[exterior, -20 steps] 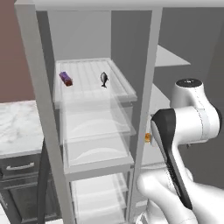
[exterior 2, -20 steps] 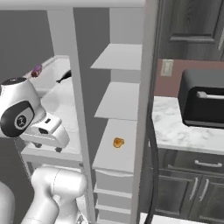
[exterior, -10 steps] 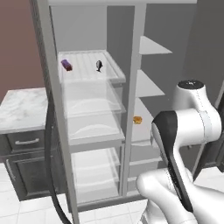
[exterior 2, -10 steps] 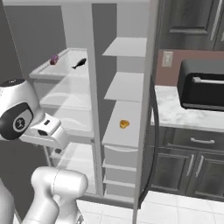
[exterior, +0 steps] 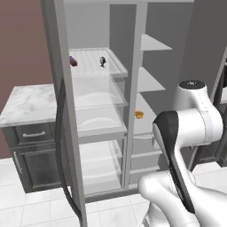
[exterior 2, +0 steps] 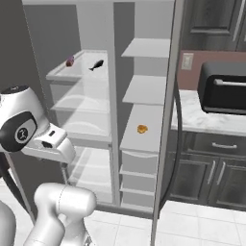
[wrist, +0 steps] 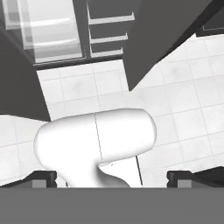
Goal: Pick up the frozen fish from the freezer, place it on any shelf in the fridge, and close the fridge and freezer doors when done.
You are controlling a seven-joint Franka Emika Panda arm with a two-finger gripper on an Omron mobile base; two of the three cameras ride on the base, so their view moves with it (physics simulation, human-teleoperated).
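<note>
You've got both doors swung open. In the left base view the fridge door (exterior: 60, 111) stands edge-on at the left, its dark curved handle (exterior: 62, 146) facing you, with a marble worktop (exterior: 26, 104) just behind it. Inside the fridge (exterior: 95, 119), the top glass shelf (exterior: 95, 66) carries the purple-and-brown block (exterior: 73, 61) toward its left and the frozen fish (exterior: 103, 61) toward its right, the two apart, fish lying flat, tail toward the front. The clear shelves below look bare.

Right of the divider, the freezer (exterior: 148, 88) has grey shelves; a small orange lump (exterior: 139, 115) sits on the third one down, around its middle. In the right base view the freezer door (exterior 2: 170, 120) stands edge-on between the freezer and a worktop (exterior 2: 211, 120) with a black microwave (exterior 2: 223, 86).

The tool (wrist: 111, 177) points down at the tiled floor (wrist: 175, 100) in the hand view; fingertips (wrist: 43, 177) sit wide apart at the frame's lower corners, jaws fully spread, nothing between them.
</note>
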